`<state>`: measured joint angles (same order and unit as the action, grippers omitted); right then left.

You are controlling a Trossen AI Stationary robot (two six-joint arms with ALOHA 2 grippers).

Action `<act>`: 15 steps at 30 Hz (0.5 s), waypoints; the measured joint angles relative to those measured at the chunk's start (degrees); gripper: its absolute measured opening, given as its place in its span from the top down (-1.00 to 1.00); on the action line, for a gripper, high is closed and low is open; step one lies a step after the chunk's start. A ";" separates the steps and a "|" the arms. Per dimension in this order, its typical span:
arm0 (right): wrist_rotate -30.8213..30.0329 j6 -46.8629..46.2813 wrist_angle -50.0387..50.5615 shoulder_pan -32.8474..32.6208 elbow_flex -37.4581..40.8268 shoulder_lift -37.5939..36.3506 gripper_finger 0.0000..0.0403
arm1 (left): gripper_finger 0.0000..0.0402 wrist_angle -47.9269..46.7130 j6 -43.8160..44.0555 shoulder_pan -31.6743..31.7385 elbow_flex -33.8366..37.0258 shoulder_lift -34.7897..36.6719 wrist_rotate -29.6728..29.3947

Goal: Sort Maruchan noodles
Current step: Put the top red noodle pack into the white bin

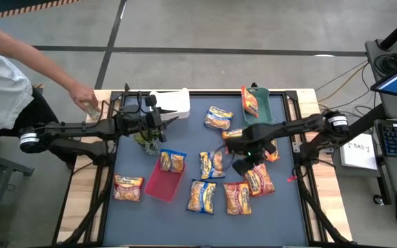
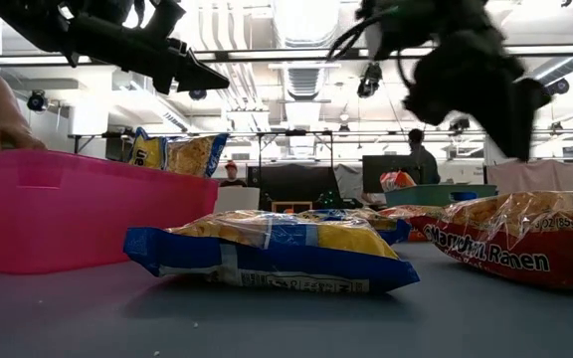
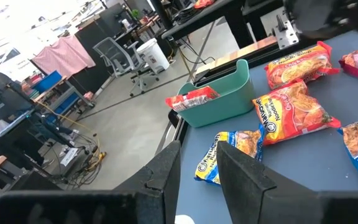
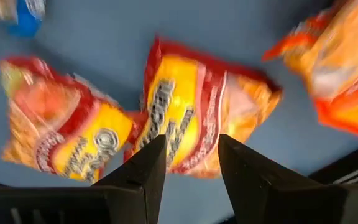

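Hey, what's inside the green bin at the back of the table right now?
The green bin holds one red-trimmed noodle packet, standing on edge against its wall; the left wrist view shows it poking above the rim. The bin's floor beneath it is hidden, so anything lying flat there can't be seen.

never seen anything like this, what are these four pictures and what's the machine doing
It is a robot with two dark arms at a table, seen by four cameras at once: overhead, table level, and one on each wrist. Maruchan noodle packets lie scattered on the blue-grey table. One blue-trimmed packet sits in the pink tray; a red one stands in the teal bin. The left gripper hangs open and empty near the white bin. The right gripper is open above a red-trimmed packet, holding nothing. A person's hand reaches in at the table's edge.
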<state>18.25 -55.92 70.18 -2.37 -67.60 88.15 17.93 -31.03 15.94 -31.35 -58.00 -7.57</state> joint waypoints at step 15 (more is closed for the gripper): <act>-0.39 -15.97 -13.46 -9.01 21.98 -10.35 0.38 | 0.56 -0.02 0.11 0.02 0.00 0.00 0.02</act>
<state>17.86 -71.89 56.72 -11.38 -45.62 77.80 17.91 -30.92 15.97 -31.35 -58.00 -7.55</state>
